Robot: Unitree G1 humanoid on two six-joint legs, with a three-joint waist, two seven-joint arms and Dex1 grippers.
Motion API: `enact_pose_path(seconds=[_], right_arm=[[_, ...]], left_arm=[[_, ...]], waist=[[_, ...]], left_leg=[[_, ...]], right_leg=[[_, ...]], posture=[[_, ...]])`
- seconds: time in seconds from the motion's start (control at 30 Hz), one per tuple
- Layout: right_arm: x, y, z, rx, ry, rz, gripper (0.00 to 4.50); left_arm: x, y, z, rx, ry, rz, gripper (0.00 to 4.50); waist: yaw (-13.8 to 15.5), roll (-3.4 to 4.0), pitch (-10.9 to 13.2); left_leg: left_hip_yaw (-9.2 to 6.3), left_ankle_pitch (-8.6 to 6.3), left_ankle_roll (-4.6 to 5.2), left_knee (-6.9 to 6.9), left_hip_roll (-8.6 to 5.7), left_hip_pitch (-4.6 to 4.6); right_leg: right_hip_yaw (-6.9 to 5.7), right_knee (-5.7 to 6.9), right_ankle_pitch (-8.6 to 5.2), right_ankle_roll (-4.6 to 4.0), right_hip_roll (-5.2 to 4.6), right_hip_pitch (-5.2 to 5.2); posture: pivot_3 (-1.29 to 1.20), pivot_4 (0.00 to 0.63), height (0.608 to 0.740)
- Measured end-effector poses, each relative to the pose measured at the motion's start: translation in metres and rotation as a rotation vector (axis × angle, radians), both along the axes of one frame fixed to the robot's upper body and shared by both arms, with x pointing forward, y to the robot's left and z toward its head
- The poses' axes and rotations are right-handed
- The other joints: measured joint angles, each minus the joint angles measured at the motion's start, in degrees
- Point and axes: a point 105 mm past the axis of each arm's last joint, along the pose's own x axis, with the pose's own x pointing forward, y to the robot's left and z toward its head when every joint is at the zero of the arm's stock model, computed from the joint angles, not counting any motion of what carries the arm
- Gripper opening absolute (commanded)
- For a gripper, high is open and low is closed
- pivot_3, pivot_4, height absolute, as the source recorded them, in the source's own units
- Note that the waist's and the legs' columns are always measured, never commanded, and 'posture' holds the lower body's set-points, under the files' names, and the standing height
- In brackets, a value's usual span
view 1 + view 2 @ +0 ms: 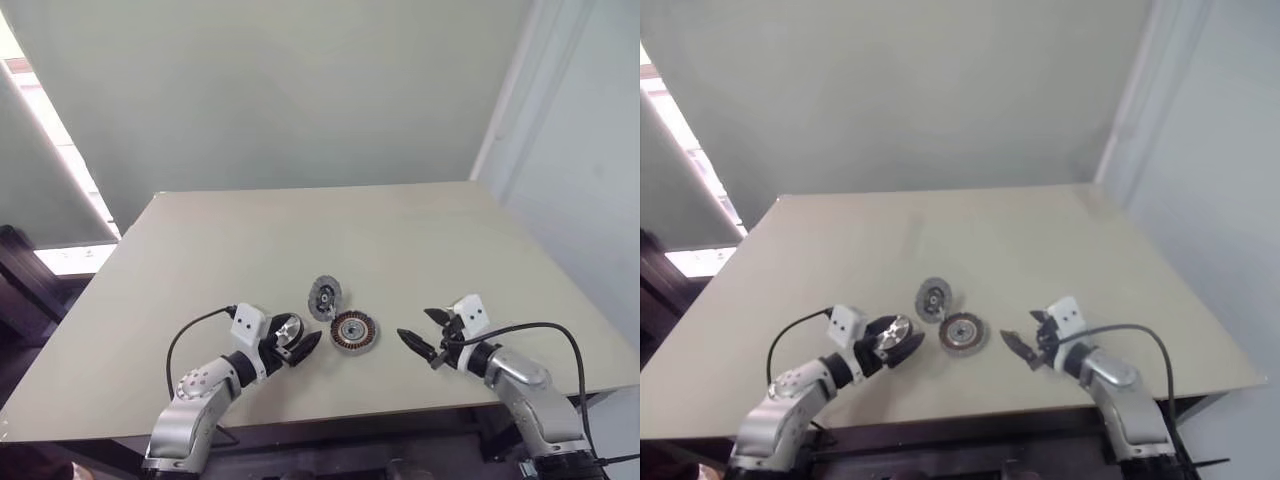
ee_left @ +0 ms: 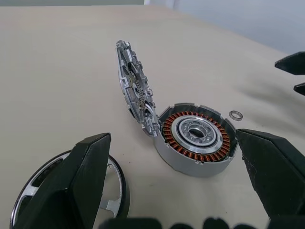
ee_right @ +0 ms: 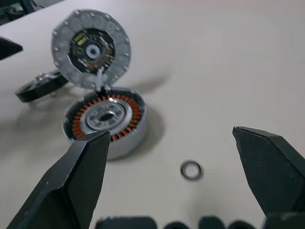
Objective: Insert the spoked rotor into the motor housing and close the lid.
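Observation:
The motor housing (image 1: 354, 331) lies flat in the middle of the table, its copper windings ringing a pale silver centre (image 2: 196, 136). The lid (image 1: 325, 297) stands upright, joined to the housing's far rim, with its dark hub (image 3: 90, 49) facing the right arm. The spoked rotor (image 1: 287, 328), a shiny silver ring, lies on the table just left of the housing. It is partly hidden behind one finger (image 2: 81, 176) of my left gripper (image 1: 300, 341), which is open and points at the housing. My right gripper (image 1: 414, 335) is open too, a little right of the housing, holding nothing.
A small metal ring (image 3: 191, 170) lies loose on the table between the housing and my right gripper. The beige table (image 1: 300, 230) stretches bare beyond the parts to a grey wall. Its front edge runs just under both arms.

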Motion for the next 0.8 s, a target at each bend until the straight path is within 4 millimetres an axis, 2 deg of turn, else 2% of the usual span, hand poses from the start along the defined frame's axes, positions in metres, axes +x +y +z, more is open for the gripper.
enact_pose_path(seconds=[0.53, 0.8], right_arm=[[0.0048, 0.0073, 0.0062, 0.068, -0.026, -0.055, 4.50], [0.0051, 0.0019, 0.0076, 0.074, -0.028, -0.088, 4.50]], left_arm=[[0.0031, -0.0014, 0.0024, -0.022, 0.001, -0.011, 4.48], [0.0017, 0.0011, 0.0025, -0.013, 0.005, -0.025, 4.48]], waist=[[-0.1, 0.00, 0.0], [-0.1, 0.00, 0.0]], left_leg=[[0.00, 0.00, 0.00, 0.01, 0.01, 0.00], [0.00, 0.00, 0.00, 0.00, 0.01, 0.01]], right_leg=[[0.00, 0.00, 0.00, 0.00, 0.00, 0.00], [0.01, 0.00, 0.00, 0.00, 0.00, 0.00]], posture=[[0.00, 0.000, 0.740], [0.00, 0.000, 0.740]])
